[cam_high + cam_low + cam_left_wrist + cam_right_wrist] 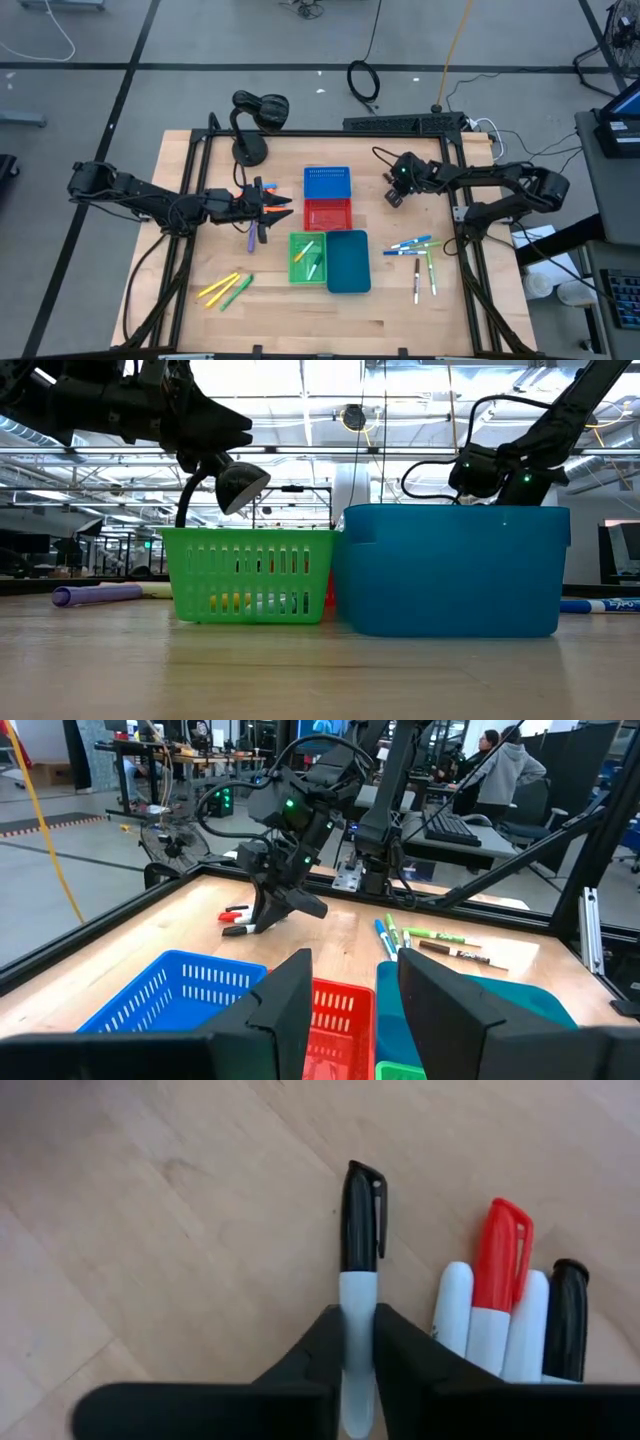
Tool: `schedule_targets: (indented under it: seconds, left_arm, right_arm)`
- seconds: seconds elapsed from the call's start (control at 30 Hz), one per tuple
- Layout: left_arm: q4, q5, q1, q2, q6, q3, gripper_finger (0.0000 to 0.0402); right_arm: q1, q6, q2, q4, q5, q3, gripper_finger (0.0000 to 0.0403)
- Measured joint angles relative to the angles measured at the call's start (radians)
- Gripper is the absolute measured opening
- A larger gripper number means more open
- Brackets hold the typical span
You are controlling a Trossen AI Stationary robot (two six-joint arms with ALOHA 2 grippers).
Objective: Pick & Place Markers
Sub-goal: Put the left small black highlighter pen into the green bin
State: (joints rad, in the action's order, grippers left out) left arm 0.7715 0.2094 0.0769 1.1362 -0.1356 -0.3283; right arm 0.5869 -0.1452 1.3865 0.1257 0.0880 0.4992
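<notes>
- High view: right gripper (394, 196) is reaching down to the surface (400, 320) just beside the red bin (328, 213); left gripper (280, 206) is hanging just left of the red bin with something orange showing at its tip, though I cannot tell whether it is gripped. Loose markers are lying by the teal bin (348, 262), blue and green ones (420, 252) to its right, yellow and green ones (226, 289) at lower left, a purple one (258, 233) under the left arm.
- Low view: green basket (250, 574) and teal bin are filling the front; purple marker is lying flat on the left.
- Left wrist view: left fingers (290, 995) are standing spread, nothing visible between them.
- Right wrist view: right fingers (320, 1345) are clamping a black-capped marker (360, 1230) across its white barrel. Red-capped marker (500, 1270) is lying alongside.
- Judgement: markers are looking light, stiff, smooth; mid-barrel hold should be limiting swivel.
</notes>
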Motion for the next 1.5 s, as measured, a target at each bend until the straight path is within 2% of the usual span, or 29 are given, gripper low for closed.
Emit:
schedule_targets:
  seconds: [0.17, 0.3, 0.57, 0.87, 1.1, 1.2, 1.37, 1.5]
  left_arm:
    - [-0.006, 0.0, 0.0, 0.0, 0.001, 0.0, 0.0152]
    - [-0.006, 0.0, 0.0, 0.0, 0.001, 0.0, 0.0152]
    - [-0.008, 0.001, 0.0, 0.0, 0.001, 0.0, 0.0152]
    - [-0.011, 0.001, 0.0, 0.0, 0.0, 0.0, 0.0152]
    - [-0.011, 0.001, 0.0, 0.0, 0.0, 0.0, 0.0152]
    - [-0.012, 0.001, 0.0, 0.0, 0.0, 0.0, 0.0152]
    - [-0.012, 0.001, 0.0, 0.0, 0.001, 0.0, 0.0152]
    - [-0.007, -0.038, 0.011, 0.009, 0.095, 0.0, 0.0152]
  right_arm:
    - [-0.01, 0.002, 0.001, 0.0, 0.062, -0.001, 0.002]
    - [-0.044, 0.016, -0.017, -0.05, 0.069, -0.003, 0.0019]
    - [-0.155, 0.026, -0.108, -0.22, 0.014, -0.005, 0.0019]
    - [-0.315, 0.019, -0.234, -0.327, 0.012, -0.005, 0.0019]
    - [-0.487, 0.028, -0.248, -0.475, 0.008, -0.004, 0.0019]
    - [-0.556, 0.058, -0.248, -0.514, -0.02, -0.004, 0.0019]
    - [-0.65, 0.114, -0.249, -0.57, -0.131, -0.003, 0.0019]
    - [-0.699, 0.161, -0.249, -0.591, -0.142, -0.003, 0.0019]
